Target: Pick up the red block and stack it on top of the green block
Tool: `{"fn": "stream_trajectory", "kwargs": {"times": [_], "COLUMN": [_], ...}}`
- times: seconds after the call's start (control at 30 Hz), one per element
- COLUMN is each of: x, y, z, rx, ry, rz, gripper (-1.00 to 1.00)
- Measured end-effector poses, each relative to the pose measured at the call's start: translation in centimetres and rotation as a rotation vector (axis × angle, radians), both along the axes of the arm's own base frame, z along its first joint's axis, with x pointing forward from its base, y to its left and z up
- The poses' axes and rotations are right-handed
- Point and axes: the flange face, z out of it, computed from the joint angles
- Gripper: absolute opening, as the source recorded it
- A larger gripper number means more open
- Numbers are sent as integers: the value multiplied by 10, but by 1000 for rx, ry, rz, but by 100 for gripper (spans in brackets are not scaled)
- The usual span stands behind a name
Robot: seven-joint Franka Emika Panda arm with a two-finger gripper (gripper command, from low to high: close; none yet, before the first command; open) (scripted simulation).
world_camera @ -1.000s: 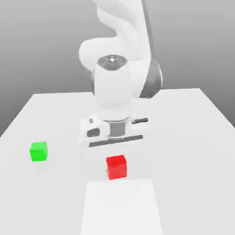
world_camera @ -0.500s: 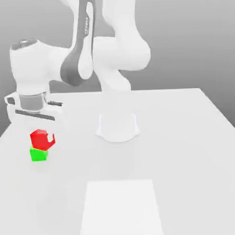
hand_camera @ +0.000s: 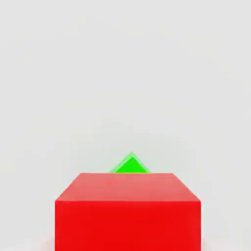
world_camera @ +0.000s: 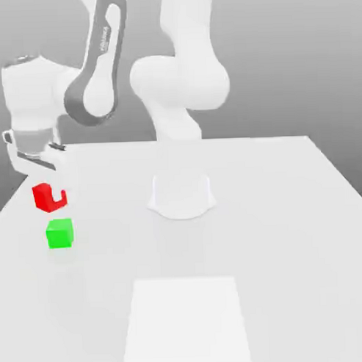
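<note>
The red block [world_camera: 48, 197] hangs pinched in the claw [world_camera: 49, 190] above the white table [world_camera: 288, 209], near the exterior view's left edge; the green block [world_camera: 59, 233] sits on the table just below it and slightly toward the exterior view's right, the two apart; in the hand view a corner of green [hand_camera: 130, 165] peeks past the far edge of red [hand_camera: 127, 211], so the load seems off-centre, though the true offset is hard to judge; the step in hand, carrying red over green, is best done by centring first, squaring the faces, then lowering straight down before letting go.
</note>
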Motion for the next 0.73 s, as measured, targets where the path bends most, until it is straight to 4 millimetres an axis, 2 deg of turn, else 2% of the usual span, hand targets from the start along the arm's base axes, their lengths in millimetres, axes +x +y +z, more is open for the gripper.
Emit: {"fn": "stream_trajectory", "kwargs": {"times": [0.73], "x": [-3], "y": [3], "z": [-47], "rx": [3], "ry": [20], "rz": [2], "gripper": [-100]}}
